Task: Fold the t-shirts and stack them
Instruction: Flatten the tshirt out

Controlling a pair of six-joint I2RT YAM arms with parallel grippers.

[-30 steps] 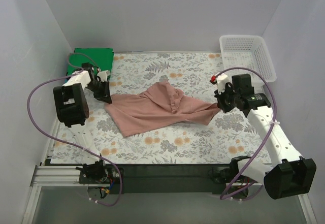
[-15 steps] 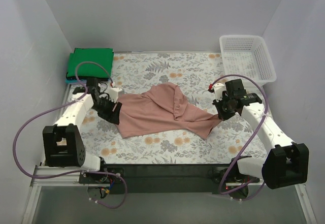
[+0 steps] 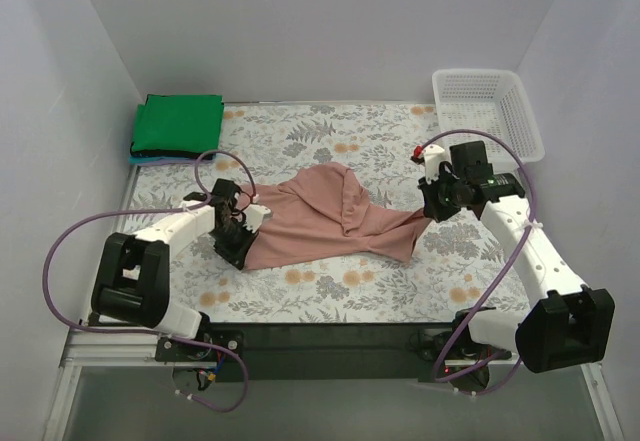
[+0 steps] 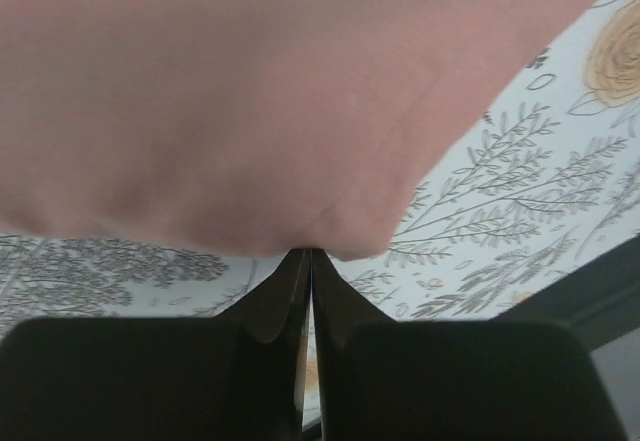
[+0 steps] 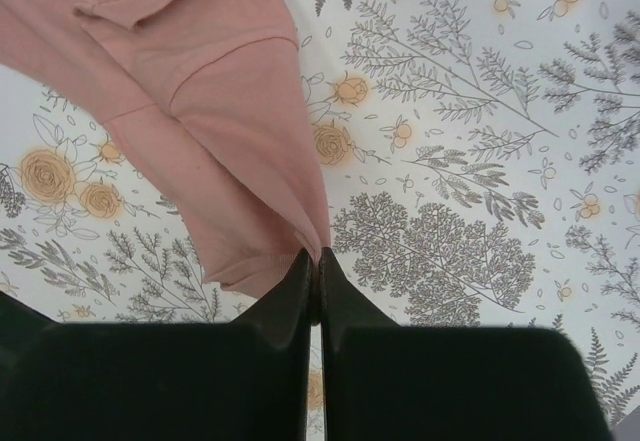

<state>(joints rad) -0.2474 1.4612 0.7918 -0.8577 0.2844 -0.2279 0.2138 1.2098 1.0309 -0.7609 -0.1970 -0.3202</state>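
A dusty pink-brown t-shirt (image 3: pixel 320 223) lies bunched across the middle of the floral table cloth (image 3: pixel 330 291). My left gripper (image 3: pixel 240 246) is shut on the shirt's left edge; in the left wrist view (image 4: pixel 308 253) the pink cloth (image 4: pixel 250 101) fills the upper frame above the closed jaws. My right gripper (image 3: pixel 428 211) is shut on the shirt's right end; in the right wrist view (image 5: pixel 316 256) the pinched hem (image 5: pixel 230 171) hangs over the table cloth. A folded bright green t-shirt (image 3: pixel 178 124) lies at the far left on a blue folded one.
A white plastic mesh basket (image 3: pixel 488 111) stands at the far right corner. White walls close in the back and both sides. The black front rail (image 3: pixel 330 346) with the arm bases runs along the near edge.
My left gripper has moved right and nearer, dragging the shirt's left edge inward. My right gripper has stayed in place, and the shirt is bunched narrower.
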